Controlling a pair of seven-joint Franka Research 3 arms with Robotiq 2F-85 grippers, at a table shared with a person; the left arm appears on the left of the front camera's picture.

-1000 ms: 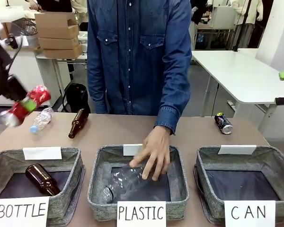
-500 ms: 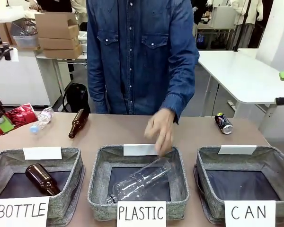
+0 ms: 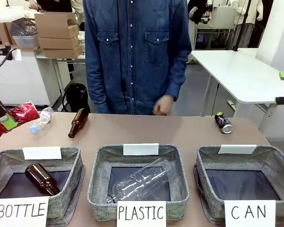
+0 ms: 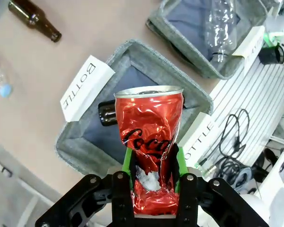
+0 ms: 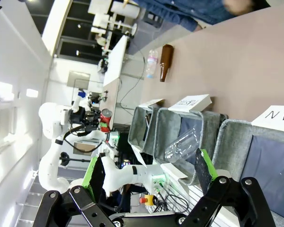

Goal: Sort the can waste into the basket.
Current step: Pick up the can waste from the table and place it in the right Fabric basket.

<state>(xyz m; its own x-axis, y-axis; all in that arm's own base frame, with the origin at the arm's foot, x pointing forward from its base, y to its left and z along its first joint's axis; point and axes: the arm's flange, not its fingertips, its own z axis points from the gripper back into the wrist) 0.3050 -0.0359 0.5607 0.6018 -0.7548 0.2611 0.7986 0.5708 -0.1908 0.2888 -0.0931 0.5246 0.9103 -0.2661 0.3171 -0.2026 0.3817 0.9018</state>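
Between the left gripper's (image 4: 154,163) green pads (image 4: 128,161) sits the crushed red can (image 4: 149,137), gripped around its lower half with the silver rim pointing away from the wrist; the jaws are closed tight on its dented sides. Past the can's far end, straight ahead of these jaws, lies the BOTTLE basket (image 4: 78,142), and the end of a brown bottle (image 4: 106,113) inside it shows just beside the can's rim. From the front, the gripper and its tilted can are at the left end of the table (image 3: 180,135). The CAN basket (image 3: 203,163) is well apart from these jaws, at the other end of the row of three, with the PLASTIC basket (image 3: 95,179) between. The black can (image 3: 223,123) lies on the table beyond the CAN basket's far rim, also well apart from the left jaws. The right gripper (image 5: 149,182) has its jaws spread wide with nothing between them. Ahead, framed by its two fingers, are the PLASTIC basket and the clear bottle (image 5: 182,142) lying in it. The CAN basket's grey wall rises just outside one finger. A person's hand (image 3: 164,105) hangs at the table's far edge, apart from both grippers.
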